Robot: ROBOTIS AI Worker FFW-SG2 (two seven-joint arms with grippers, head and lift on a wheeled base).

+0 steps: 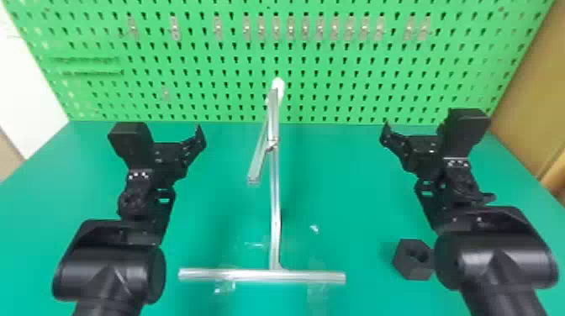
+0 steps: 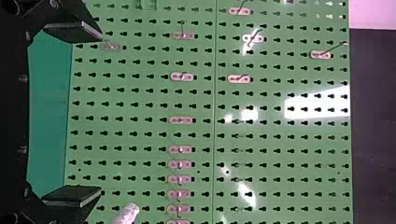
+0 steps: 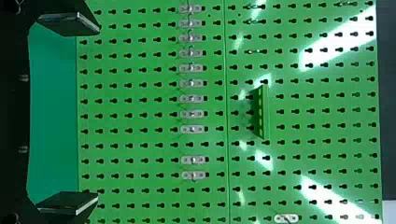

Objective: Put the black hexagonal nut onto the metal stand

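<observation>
Nut on the table, right of the stand
Left gripper and right gripper sit either side of the stand's upright, each with fingers spread wide; the nut lies near the stand's base, hole visible, one edge against the right arm's outline in the head view

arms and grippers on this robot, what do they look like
The left arm and right arm are black, with bulky, rounded, slightly shiny casings and narrower, angular wrists showing small pale spots. The left gripper and right gripper are also black, each with two flat fingers.
</observation>
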